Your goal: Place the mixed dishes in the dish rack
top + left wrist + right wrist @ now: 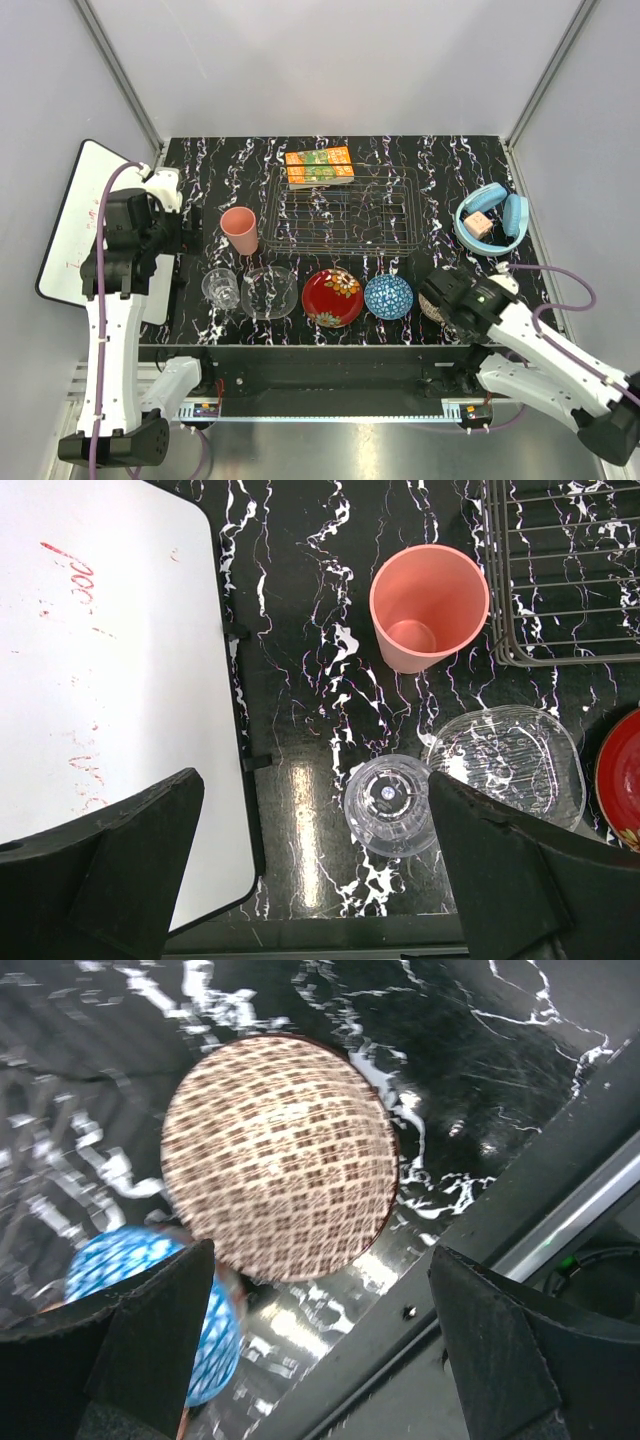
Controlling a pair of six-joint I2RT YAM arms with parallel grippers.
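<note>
The wire dish rack (340, 212) stands at the middle back, and its corner shows in the left wrist view (565, 575). To its left is a salmon-pink cup (239, 230), and in front of the rack are a clear glass (221, 288), a clear glass bowl (268, 292), a red floral plate (332, 297) and a blue patterned bowl (388, 296). The brownish patterned bowl (280, 1155) lies under my right arm. My left gripper (315, 880) is open above the table, with the glass (392, 805) just inside its right finger. My right gripper (320, 1350) is open and empty above the near rim of the brownish bowl.
An orange-green carton (320, 166) lies on the rack's far edge. Blue headphones (492, 220) sit at the back right. A whiteboard (70, 230) lies past the table's left edge. The table's front edge (480, 1250) runs under my right gripper.
</note>
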